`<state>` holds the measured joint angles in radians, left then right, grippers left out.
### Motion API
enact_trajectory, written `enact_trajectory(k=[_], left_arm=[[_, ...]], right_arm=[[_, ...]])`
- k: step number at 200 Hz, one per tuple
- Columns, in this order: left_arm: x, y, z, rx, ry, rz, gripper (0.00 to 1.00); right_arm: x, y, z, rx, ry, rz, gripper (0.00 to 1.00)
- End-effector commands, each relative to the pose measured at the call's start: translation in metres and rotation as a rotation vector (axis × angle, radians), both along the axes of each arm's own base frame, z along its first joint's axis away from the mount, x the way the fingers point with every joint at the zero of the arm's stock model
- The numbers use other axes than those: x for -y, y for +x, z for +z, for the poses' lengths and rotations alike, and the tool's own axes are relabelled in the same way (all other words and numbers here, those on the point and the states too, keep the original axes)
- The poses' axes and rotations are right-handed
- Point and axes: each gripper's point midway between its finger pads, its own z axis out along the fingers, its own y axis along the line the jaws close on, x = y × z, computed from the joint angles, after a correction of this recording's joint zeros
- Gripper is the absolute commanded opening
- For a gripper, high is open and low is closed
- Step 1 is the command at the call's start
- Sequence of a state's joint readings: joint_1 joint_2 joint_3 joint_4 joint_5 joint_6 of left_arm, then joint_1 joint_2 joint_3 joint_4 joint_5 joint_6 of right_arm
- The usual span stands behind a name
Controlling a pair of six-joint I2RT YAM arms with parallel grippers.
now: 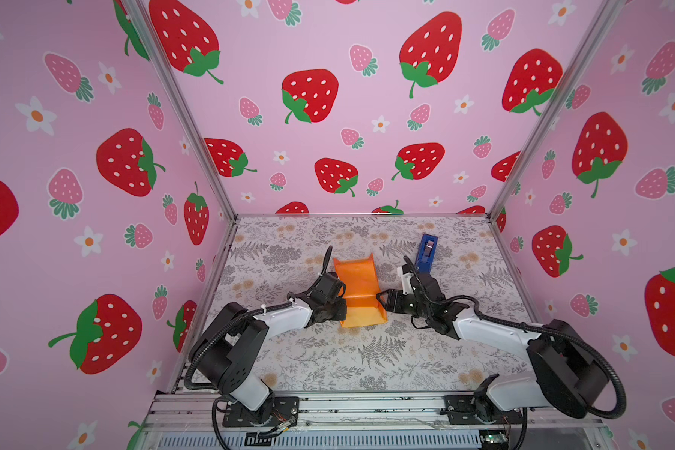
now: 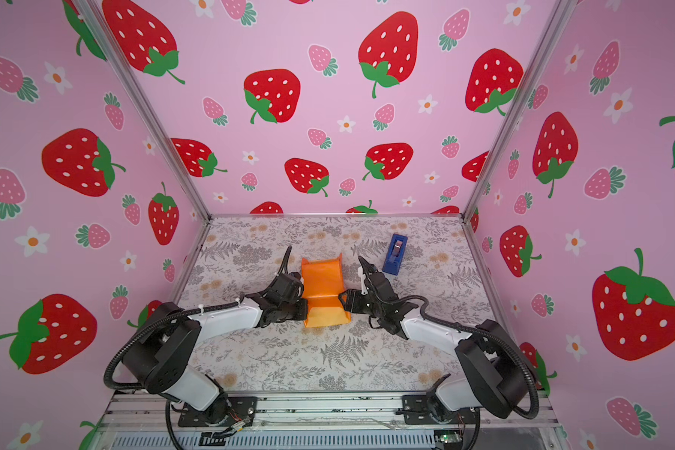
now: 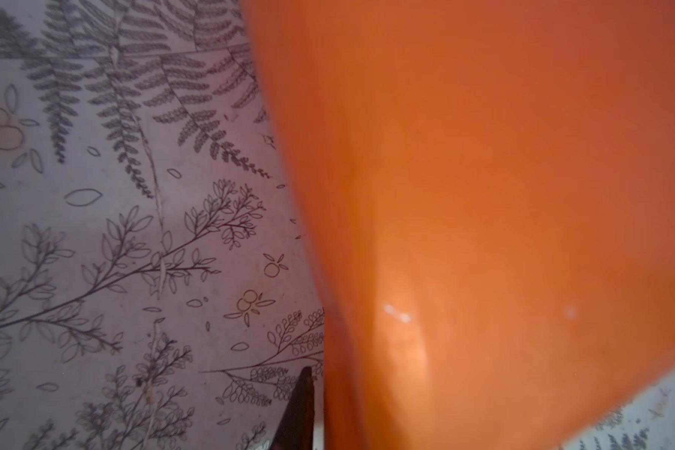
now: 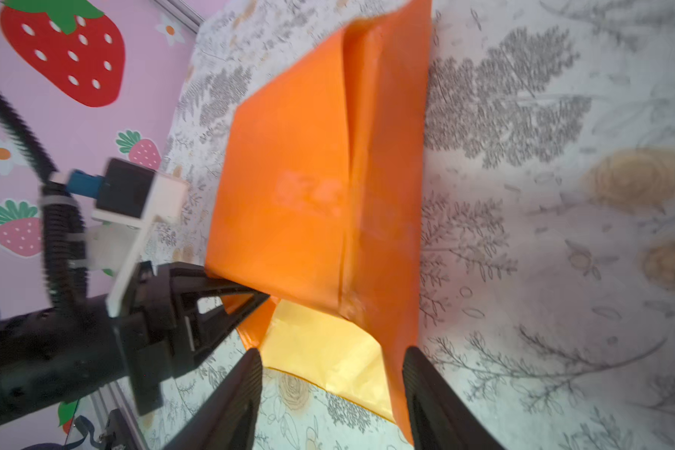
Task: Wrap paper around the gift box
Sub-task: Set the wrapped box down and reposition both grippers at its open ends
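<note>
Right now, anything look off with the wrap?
Wrap is unfinished: the paper forms an open-ended sleeve, far corners sticking up, near flap splayed with its pale underside showing between the right gripper's open fingers. The gift box is not visible, so its alignment cannot be judged.

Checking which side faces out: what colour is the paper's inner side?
Pale yellow, inside the creased glossy orange paper sheet; clearest in the right wrist view.
</note>
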<state>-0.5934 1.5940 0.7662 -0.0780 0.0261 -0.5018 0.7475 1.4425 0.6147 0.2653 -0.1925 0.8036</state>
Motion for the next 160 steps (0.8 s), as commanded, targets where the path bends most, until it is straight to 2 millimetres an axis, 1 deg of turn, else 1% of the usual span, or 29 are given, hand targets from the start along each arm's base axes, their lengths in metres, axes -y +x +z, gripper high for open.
enact_trajectory(k=[1,21,36,69,80,100,145,160], left_arm=[[0.001,0.010,0.008,0.015,0.009,0.012,0.15],[0.001,0.010,0.010,0.018,0.008,0.010,0.15],[0.001,0.010,0.012,0.020,0.007,0.009,0.16],[0.004,0.008,0.017,0.026,-0.005,-0.009,0.16],[0.004,0.008,0.019,0.028,-0.007,-0.013,0.17],[0.006,0.008,0.024,0.036,-0.016,-0.025,0.19],[0.008,0.007,0.030,0.043,-0.022,-0.042,0.22],[0.008,0.007,0.036,0.057,-0.024,-0.055,0.25]], right_arm=[[-0.009,0.003,-0.007,0.008,0.020,0.035,0.63],[-0.014,0.011,-0.013,0.017,0.011,0.029,0.63],[-0.018,0.019,-0.017,0.026,-0.008,0.022,0.61],[-0.021,0.033,-0.026,0.030,-0.034,-0.009,0.52],[-0.021,0.035,-0.029,0.027,-0.041,-0.017,0.47],[-0.020,0.036,-0.034,0.023,-0.048,-0.027,0.41],[-0.017,0.039,-0.044,0.018,-0.075,-0.039,0.35],[-0.017,0.039,-0.045,0.018,-0.080,-0.041,0.32]])
